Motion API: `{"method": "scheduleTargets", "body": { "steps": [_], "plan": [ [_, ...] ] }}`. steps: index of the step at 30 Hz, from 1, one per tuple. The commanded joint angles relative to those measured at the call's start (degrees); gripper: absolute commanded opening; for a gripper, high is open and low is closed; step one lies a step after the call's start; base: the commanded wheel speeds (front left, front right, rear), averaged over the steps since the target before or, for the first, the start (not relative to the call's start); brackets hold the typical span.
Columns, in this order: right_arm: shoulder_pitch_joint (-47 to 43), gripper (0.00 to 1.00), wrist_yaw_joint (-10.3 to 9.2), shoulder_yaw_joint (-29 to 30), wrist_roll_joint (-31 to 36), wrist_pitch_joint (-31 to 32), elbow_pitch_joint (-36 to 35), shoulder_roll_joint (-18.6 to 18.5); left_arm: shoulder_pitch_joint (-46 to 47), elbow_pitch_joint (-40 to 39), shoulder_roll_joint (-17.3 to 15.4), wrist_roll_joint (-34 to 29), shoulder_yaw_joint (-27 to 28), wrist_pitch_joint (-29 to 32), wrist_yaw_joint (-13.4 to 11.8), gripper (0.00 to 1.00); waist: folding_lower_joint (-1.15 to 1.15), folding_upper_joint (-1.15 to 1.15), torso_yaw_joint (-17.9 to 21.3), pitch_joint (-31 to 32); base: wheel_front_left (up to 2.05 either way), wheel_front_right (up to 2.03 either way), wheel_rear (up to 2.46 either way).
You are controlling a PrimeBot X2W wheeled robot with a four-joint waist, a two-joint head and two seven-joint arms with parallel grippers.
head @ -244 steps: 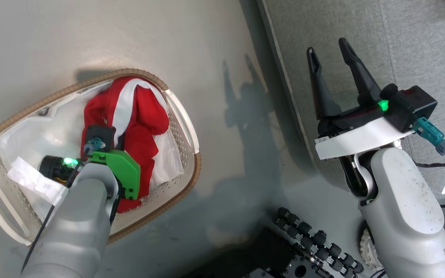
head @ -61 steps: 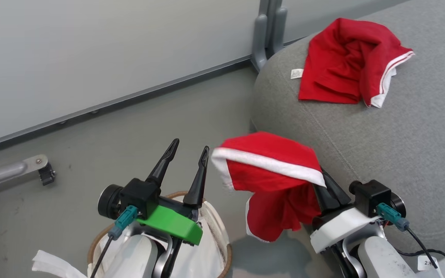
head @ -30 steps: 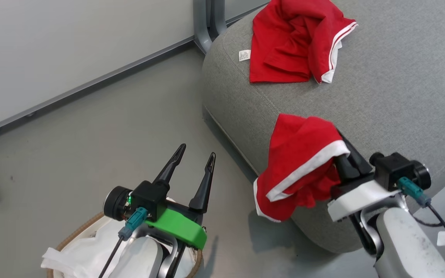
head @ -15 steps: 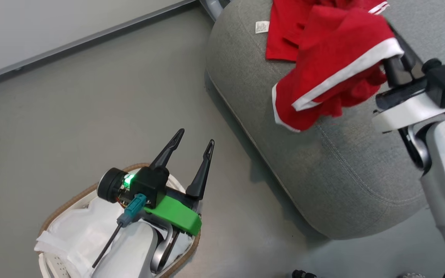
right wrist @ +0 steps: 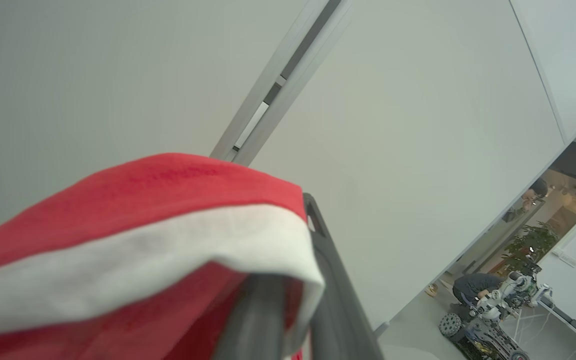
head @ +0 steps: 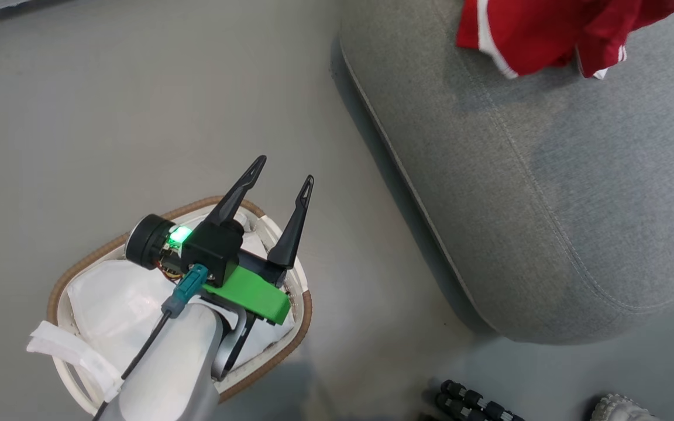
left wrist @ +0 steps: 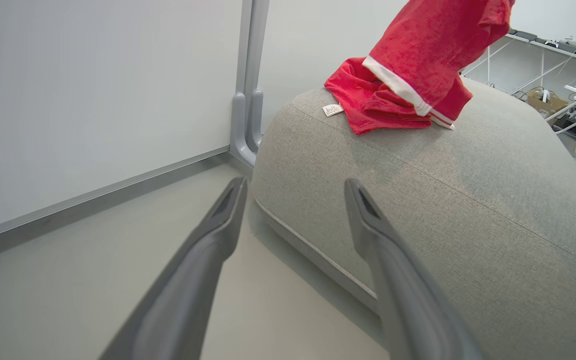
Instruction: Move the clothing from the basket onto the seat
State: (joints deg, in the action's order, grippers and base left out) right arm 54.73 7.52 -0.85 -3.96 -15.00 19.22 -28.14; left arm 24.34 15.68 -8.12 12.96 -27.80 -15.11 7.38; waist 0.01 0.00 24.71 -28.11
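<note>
My left gripper (head: pixel 283 171) stands open and holds nothing, just above the basket (head: pixel 305 310), an oval white tub with a brown woven rim. Inside it lies a white liner sheet (head: pixel 120 295). The grey seat (head: pixel 547 175) fills the right side. Red clothing (head: pixel 524 32) with white trim shows at its top edge. In the left wrist view, beyond the open fingers of the left gripper (left wrist: pixel 295 185), one red garment (left wrist: pixel 368 102) lies on the seat (left wrist: pixel 418 200). A second red garment (left wrist: pixel 428 50) hangs above it. My right gripper (right wrist: pixel 308 210) is shut on this garment (right wrist: pixel 143 220), which drapes over its fingers.
Bare grey floor (head: pixel 343 263) separates the basket from the seat. A pale wall panel with a metal post (left wrist: pixel 248 100) stands behind the seat. My base's rollers (head: pixel 477 403) show at the bottom. Far off, a person (right wrist: pixel 473 287) crouches beside another machine.
The head camera has tilted down. My right arm has carried the red garment up over the seat, past the head view's top edge. The left gripper stays open over the basket.
</note>
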Motion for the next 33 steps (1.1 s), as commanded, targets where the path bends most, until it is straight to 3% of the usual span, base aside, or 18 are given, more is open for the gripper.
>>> {"method": "scheduleTargets", "body": {
  "steps": [1, 11, 19, 33],
  "plan": [
    [1.2, 0.0, -0.05, 1.6, 0.6, -0.3, 0.9, -0.5, 1.5, -0.1, -0.6, -0.5, -0.2, 0.0, 0.1, 1.0, -0.01, 0.0, -2.6, -3.7, 0.0, 0.0, 0.0],
    [2.2, 0.0, -0.06, 11.3, 3.7, -0.3, 7.4, -4.0, 4.7, -1.2, -1.7, -0.7, -0.7, 0.0, 0.1, 1.0, -0.01, 0.0, -6.4, -10.4, 0.0, 0.0, 0.0],
    [-0.7, 0.0, -0.06, 20.4, 5.3, -0.3, 12.0, -0.7, 5.9, -1.5, -2.7, -1.3, -1.7, 0.0, 0.1, 1.0, -0.01, 0.0, -7.2, -15.1, 0.0, 0.0, 0.0],
    [-4.0, 0.0, -0.06, 28.0, 8.2, -0.3, 13.8, 6.0, 7.1, -1.4, -2.9, -1.2, -0.7, 0.0, 0.1, 1.0, -0.01, 0.0, -8.2, -18.0, 0.0, 0.0, 0.0]
  ]
}}
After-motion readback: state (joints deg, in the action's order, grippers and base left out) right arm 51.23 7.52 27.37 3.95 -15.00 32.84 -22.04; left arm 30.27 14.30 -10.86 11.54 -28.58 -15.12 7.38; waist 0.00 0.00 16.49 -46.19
